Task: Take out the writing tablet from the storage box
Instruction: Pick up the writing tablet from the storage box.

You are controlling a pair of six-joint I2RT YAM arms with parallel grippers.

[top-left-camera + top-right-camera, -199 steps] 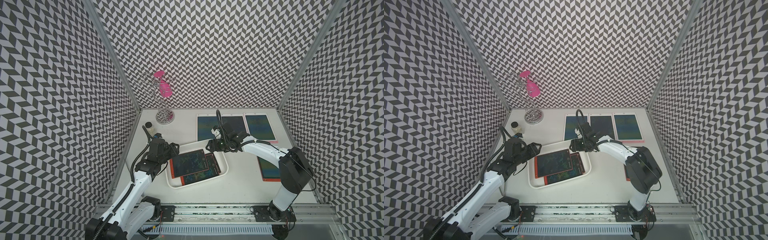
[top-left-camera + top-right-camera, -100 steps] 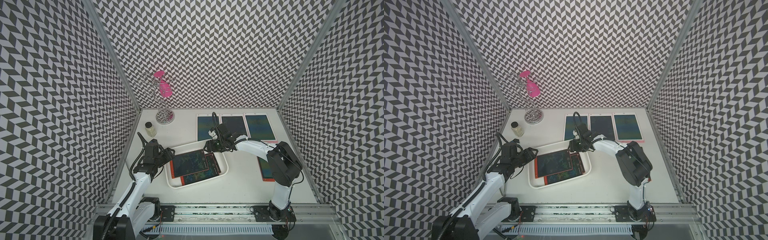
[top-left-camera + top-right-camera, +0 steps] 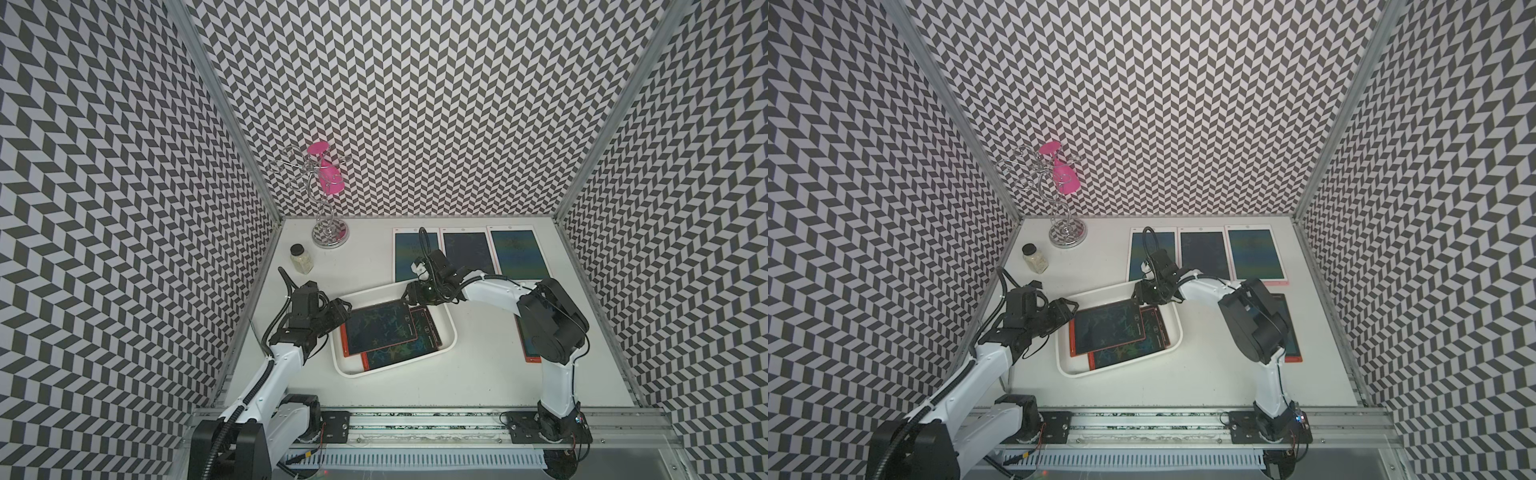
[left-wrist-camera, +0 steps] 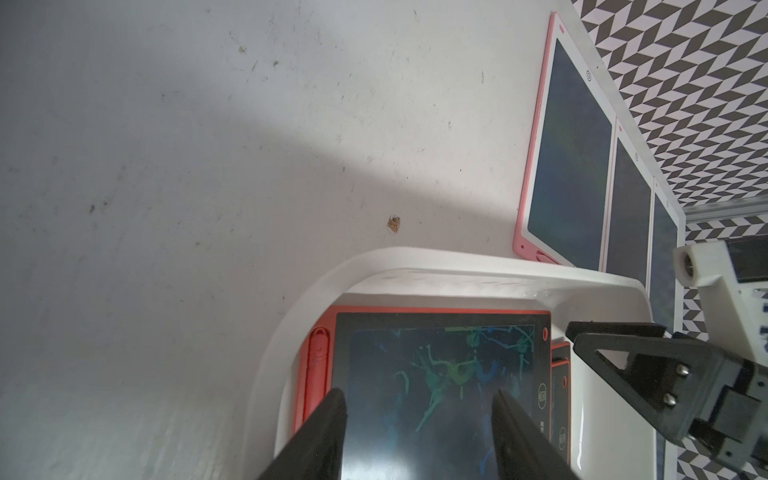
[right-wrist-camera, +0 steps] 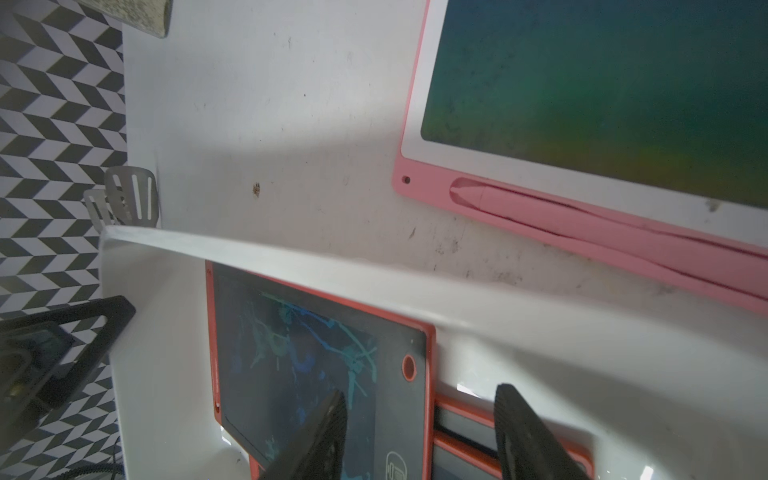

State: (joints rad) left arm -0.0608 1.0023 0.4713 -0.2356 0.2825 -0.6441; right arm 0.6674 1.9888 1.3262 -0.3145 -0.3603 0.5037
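Hovering at the two far corners of the storage box (image 3: 446, 324), left gripper (image 4: 419, 397) and right gripper (image 5: 419, 392) hold their fingers spread, grasping nothing; the writing tablet (image 3: 380, 328) lies inside, atop a second tablet (image 3: 399, 356).

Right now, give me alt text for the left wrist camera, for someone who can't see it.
The left gripper, jaws open, hovers over a red-framed writing tablet with green and blue scribbles, lying in the white storage box. The right gripper reaches in beside it, and pink tablets lie on the table.
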